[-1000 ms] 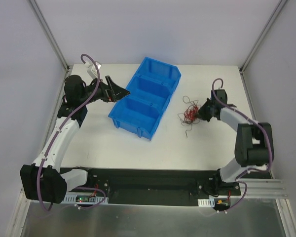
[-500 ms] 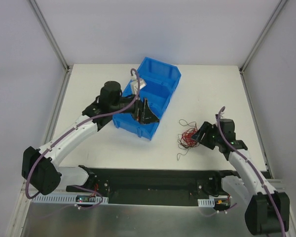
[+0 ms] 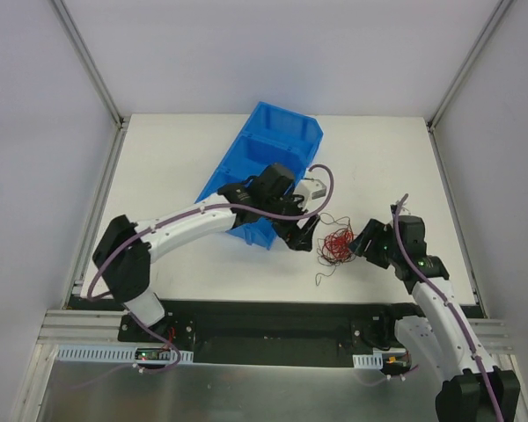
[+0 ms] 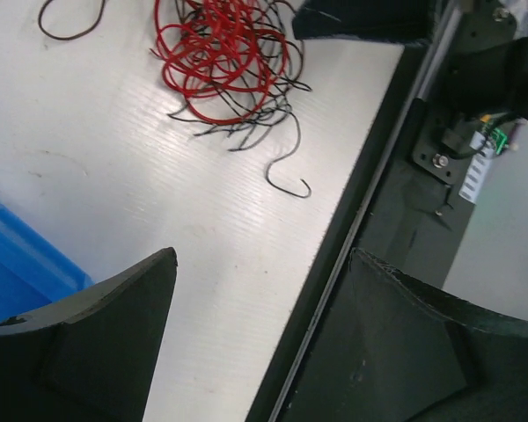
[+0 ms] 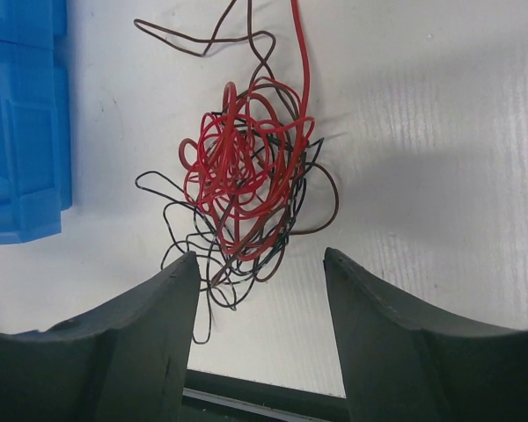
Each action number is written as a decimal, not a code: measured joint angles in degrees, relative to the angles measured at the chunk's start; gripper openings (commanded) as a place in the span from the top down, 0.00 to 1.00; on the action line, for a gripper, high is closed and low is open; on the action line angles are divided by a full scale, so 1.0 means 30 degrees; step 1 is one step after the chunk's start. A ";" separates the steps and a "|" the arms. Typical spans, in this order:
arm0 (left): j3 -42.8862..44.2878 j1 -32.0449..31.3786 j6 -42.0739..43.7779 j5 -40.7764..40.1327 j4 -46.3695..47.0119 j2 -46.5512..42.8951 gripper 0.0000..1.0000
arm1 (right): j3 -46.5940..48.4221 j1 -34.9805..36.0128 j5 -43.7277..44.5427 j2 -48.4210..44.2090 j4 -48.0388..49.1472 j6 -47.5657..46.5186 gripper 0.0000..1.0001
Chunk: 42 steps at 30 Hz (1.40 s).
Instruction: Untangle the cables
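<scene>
The cables (image 3: 336,246) are a small tangle of red and black wires lying on the white table, with a loose black strand (image 3: 323,277) trailing toward the near edge. In the left wrist view the tangle (image 4: 222,51) lies well ahead of my left gripper (image 4: 264,257), which is open and empty. From above, my left gripper (image 3: 304,236) sits just left of the tangle and my right gripper (image 3: 366,243) just right of it. My right gripper (image 5: 260,257) is open, and the tangle (image 5: 243,174) lies just ahead, its lowest black loops reaching the left fingertip (image 5: 187,268).
A blue bin (image 3: 262,167) with compartments stands left of the tangle, and my left arm reaches across its near end. Its corner shows in both wrist views (image 4: 18,272) (image 5: 22,123). The black base rail (image 3: 264,316) runs along the table's near edge.
My left arm has swung from the far left across the bin to the tangle. My right gripper pulled the tangle nearer, then opened its jaws.
</scene>
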 measured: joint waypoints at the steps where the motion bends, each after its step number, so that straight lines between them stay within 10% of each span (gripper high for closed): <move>1: 0.0627 -0.0073 0.0080 -0.0321 -0.0364 0.0736 0.21 | 0.0000 0.0000 -0.0124 0.0211 0.0066 -0.0066 0.39; 19: 0.5778 -0.0051 0.4233 0.1494 0.0270 0.8735 0.23 | -0.0182 0.0000 -0.2521 0.2317 0.2011 0.0029 0.40; 26: 0.6404 -0.0044 0.4962 0.2557 0.0648 1.0214 0.44 | -0.0153 0.0000 -0.3075 0.1967 0.2004 0.0444 0.40; 35: 0.6346 -0.0393 0.4619 0.1501 0.1027 1.0601 0.99 | -0.0073 0.0255 -0.2754 0.3657 0.2659 0.1078 0.39; 42: 0.5064 -0.1603 0.3993 -0.0423 0.1297 0.9391 1.00 | -0.0095 0.1348 -0.1734 0.5952 0.3337 0.1625 0.45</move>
